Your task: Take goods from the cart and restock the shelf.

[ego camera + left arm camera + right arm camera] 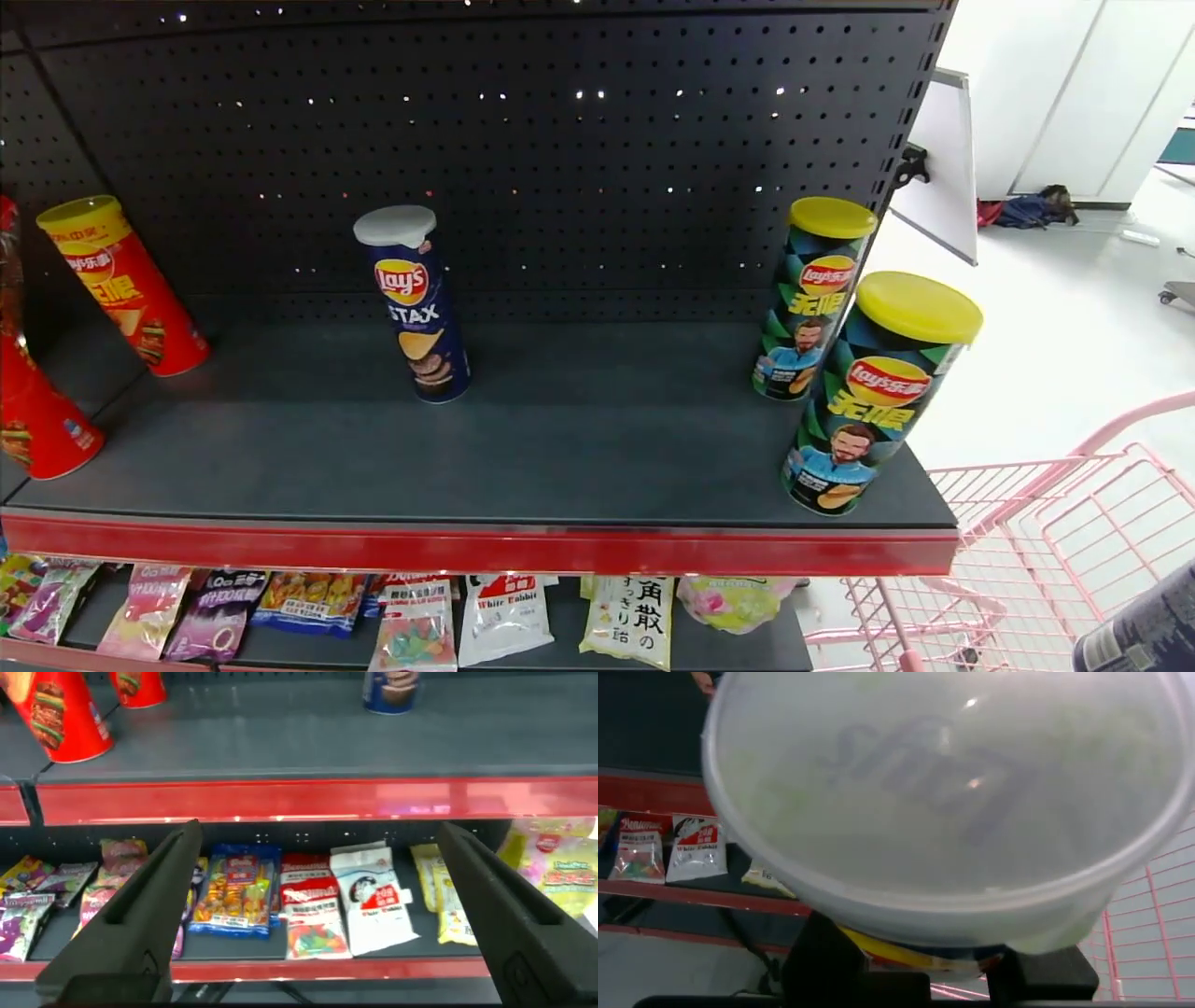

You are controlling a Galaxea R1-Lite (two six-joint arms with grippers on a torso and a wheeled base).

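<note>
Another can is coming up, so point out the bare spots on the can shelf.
Widest bare patch: shelf board between the blue can and the two yellow-lidded cans. A narrower gap lies between the blue can and the red cans. The lower shelf is crowded with snack bags.

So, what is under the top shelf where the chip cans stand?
A lower shelf with a row of snack bags. The red edge of the top shelf covers their tops and whatever lies farther back.
</note>
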